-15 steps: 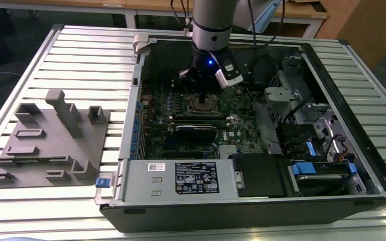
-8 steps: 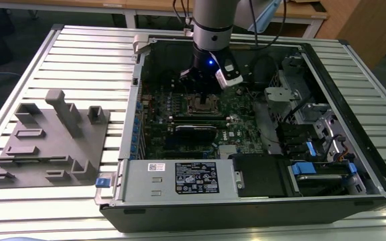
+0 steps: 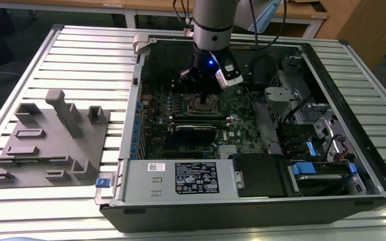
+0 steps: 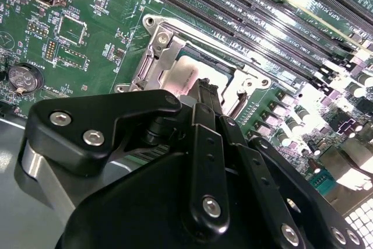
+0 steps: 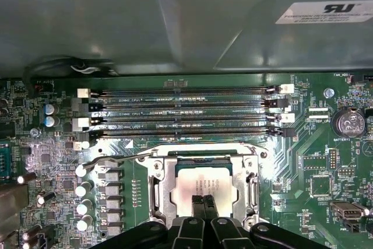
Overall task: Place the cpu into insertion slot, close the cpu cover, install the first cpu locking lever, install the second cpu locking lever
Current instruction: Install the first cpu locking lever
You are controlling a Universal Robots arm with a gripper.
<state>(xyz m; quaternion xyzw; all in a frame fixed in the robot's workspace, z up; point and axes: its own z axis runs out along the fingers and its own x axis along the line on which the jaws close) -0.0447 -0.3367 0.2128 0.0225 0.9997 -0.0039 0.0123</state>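
gripper (image 5: 204,202) is down inside the case (image 3: 247,213), over the slot (image 3: 203,104); jaws narrow, the two tips side by side with barely a gap, nothing held between them that i can see

cpu (image 5: 192,182) lies in the slot, silver face up; cover (image 5: 163,190) looks folded down flat around it, the face showing through its window; tips sit at or just above the cpu face, and i cannot tell if they touch

wire lever (image 5: 125,158) stands out to one side of the cover and looks unlatched; my reading: cpu placed, cover about down, levers not yet locked

doing this step well (judgement):
- press straight down, lightly, on metal only; a skewed push could shift the chip on its contacts
- keep the tips off the green board and the small parts crowding the socket
- check the cover sits level on all sides before any lever takes load; a lifted corner would bind
- the lever is thin and springy; it is likely to slip off closed tips unless caught squarely

counts:
- cpu: one
- slot: one
- cover: one
- levers: one clearly seen; a second i cannot make out
- memory slots (image 5: 180,112): four, long and black, just beside the socket
- coin battery (image 5: 348,123): one
- grey fixture block (image 3: 45,145): one, on the slatted table (image 3: 92,55), apart from the case
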